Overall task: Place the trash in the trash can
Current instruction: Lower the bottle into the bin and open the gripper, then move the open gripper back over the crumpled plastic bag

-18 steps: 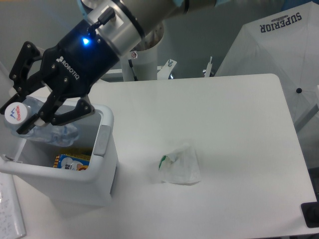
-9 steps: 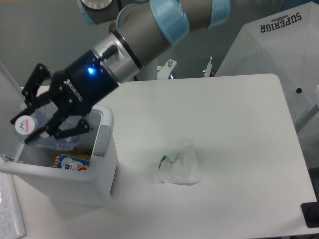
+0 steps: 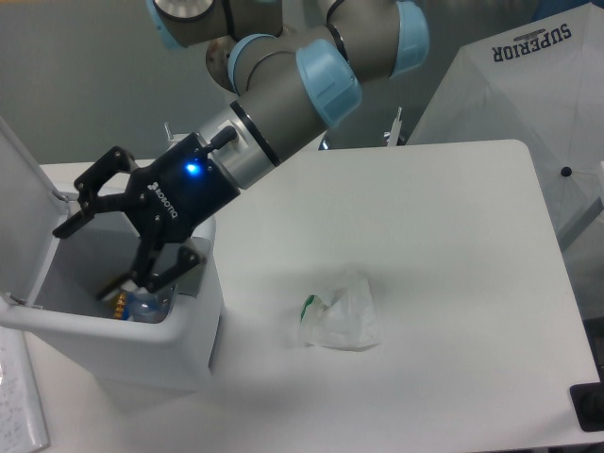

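the black two-finger gripper [image 3: 99, 231] hung over the open mouth of the large boxy white plastic trash can [image 3: 123, 330] at the left end of the white table [image 3: 425, 236]. its jaws were spread wide and gripped nothing, one finger [image 3: 94, 189] reaching up and out over the back of the opening, the other [image 3: 160, 269] angled down inside the front rim. a blue light glowed on the gripper's black body, which joined a silver wrist and then the grey arm with light blue joint caps [image 3: 326, 80] that came in from the top of the view.

the clear plastic drink bottle [image 3: 143, 304] lay down inside the can near its front wall, only partly visible below the lower finger and apart from it; beside it showed a bit of yellow and blue packaging [image 3: 118, 302], too hidden to identify. the can's flat white lid [image 3: 19, 212] stood raised at the left, and the grey latch tab [image 3: 193, 264] sat on the rim facing the table, partly behind the finger.

the wrinkly translucent white plastic wrapper with a small green mark [image 3: 340, 311] lay on the bare table well apart from the can, to its right. a white folded cloth printed with the word superior [image 3: 528, 85] stood beyond the table's right edge.
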